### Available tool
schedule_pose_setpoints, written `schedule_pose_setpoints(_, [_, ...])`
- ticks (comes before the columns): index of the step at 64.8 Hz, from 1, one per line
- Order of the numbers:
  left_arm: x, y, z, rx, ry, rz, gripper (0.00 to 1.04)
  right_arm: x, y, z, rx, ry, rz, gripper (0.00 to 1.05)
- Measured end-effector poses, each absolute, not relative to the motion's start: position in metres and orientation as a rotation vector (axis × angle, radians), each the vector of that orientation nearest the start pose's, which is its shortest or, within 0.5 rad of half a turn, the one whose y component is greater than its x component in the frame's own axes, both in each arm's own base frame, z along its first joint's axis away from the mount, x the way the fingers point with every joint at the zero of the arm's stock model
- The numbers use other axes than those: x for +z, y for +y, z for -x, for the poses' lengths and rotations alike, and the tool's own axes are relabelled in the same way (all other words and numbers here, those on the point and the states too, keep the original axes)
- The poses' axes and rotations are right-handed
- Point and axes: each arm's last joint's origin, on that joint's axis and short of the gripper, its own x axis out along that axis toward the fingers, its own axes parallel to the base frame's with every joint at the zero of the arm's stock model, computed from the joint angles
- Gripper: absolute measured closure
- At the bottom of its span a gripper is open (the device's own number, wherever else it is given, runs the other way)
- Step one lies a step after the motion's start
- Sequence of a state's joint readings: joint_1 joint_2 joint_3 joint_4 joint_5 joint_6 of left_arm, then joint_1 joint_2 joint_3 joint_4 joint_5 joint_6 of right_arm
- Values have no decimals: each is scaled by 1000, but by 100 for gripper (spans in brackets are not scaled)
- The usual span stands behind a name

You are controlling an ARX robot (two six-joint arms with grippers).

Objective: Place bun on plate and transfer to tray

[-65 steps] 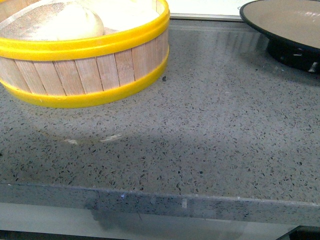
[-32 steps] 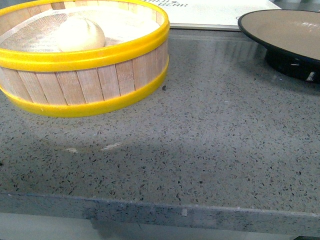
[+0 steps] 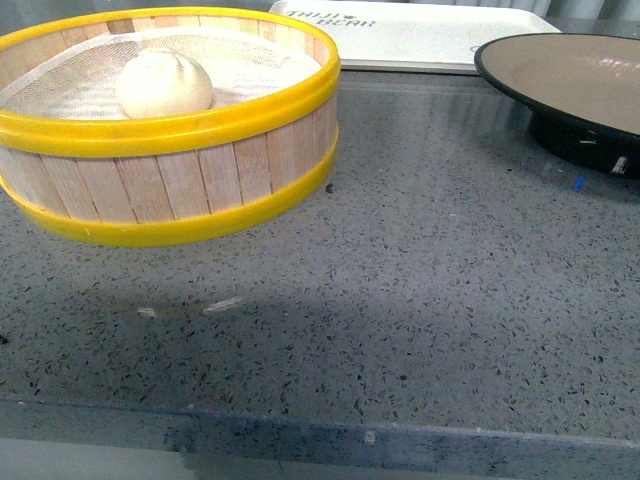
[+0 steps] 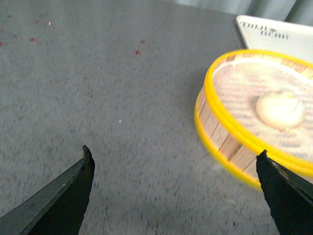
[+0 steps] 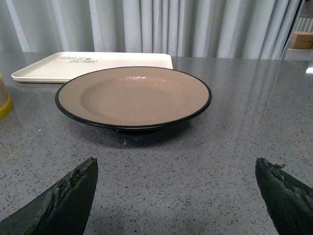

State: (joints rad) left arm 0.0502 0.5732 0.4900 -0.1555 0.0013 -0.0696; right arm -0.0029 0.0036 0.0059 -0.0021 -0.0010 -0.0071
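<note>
Bun (image 3: 165,84) sits in the steamer basket (image 3: 200,180), on its pale liner, at the left of the grey counter (image 3: 430,290). Plate (image 3: 560,70) stands to the right, well apart from the basket. Tray (image 3: 420,35) lies behind both. My left gripper (image 4: 174,153) has its jaws wide apart above the counter, beside the basket (this view is a bit blurred). My right gripper (image 5: 176,161) has its jaws wide apart too, facing the plate.

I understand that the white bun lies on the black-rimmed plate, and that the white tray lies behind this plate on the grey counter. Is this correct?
Not quite. The bun lies inside the yellow-rimmed steamer basket, not on the plate, whose beige inside is bare; the front view shows this. The tray does lie behind the plate on the counter.
</note>
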Motion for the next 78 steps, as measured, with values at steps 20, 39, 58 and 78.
schedule_pose_setpoints(20, [320,-61,-230,-247,208,13,7,165,0,-98,-2,0,7,9])
schedule_pose_setpoints(39, [319,-112,-274,-383,324,-118,7,165,0,-98,-2,0,7,9])
schedule_pose_setpoints(58, [293,-115,-301,-351,459,-218,7,165,0,-98,-2,0,7,9])
schedule_pose_setpoints(78, [283,-103,-316,-290,524,-235,7,165,0,-98,-2,0,7,9])
